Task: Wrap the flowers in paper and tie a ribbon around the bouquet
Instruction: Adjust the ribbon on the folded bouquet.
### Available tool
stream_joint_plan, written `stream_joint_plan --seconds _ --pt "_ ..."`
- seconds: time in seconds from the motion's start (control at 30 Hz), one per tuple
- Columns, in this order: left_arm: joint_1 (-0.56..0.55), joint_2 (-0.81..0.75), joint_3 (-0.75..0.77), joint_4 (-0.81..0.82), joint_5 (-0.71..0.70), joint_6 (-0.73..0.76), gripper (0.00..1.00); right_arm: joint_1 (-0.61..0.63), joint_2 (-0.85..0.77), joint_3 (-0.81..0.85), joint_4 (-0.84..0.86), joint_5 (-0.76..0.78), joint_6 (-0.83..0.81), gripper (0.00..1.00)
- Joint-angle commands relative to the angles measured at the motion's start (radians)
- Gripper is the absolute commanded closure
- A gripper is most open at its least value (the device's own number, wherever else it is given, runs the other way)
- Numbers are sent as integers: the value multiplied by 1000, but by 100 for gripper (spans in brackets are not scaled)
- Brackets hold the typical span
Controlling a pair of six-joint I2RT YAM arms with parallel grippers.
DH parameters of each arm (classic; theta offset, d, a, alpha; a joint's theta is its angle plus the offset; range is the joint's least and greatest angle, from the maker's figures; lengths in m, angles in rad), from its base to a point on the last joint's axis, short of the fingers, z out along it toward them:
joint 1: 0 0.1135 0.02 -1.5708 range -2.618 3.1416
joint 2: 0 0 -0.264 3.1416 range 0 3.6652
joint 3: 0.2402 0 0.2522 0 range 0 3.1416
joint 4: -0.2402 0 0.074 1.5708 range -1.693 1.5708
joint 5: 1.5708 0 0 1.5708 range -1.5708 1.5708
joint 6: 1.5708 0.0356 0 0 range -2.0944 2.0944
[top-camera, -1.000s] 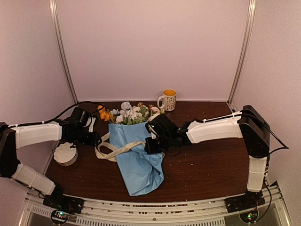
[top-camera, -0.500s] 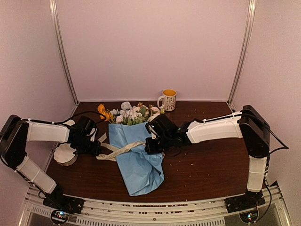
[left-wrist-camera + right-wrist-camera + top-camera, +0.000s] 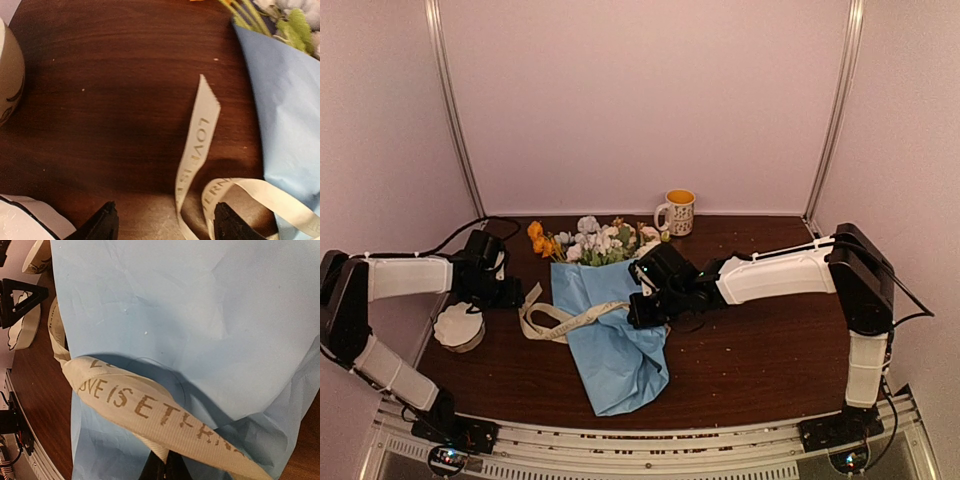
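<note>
the left tool (image 3: 165,225) has just spread wide and drawn back — the ribbon (image 3: 197,140) it let go lies loose on the worktop (image 3: 750,350) beside the bouquet (image 3: 615,335). the right tool (image 3: 638,308) (clamped shut) pins the other end on the blue wrap; no knot yet.

The ribbon (image 3: 150,412) carries printed words reading "LOVE IS ETERN…"

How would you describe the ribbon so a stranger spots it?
On the dark table, find the blue paper cone holding flowers. The ribbon crosses it and loops off leftward; it alone is flat, cream and lettered.
</note>
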Motion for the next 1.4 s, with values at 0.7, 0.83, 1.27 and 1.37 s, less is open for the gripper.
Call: stream_joint_plan --seconds 0.7,0.83,1.27,1.37 --pt "86 218 122 83 14 46 100 -2 -99 12 -162 -53 -60 100" --pt "120 236 164 73 20 32 100 8 -217 10 -313 -40 -138 100" --pt "123 206 143 59 -18 45 100 134 -223 702 -716 47 -417 100" --pt "123 200 137 60 -11 46 100 160 -187 883 -714 10 -447 100"
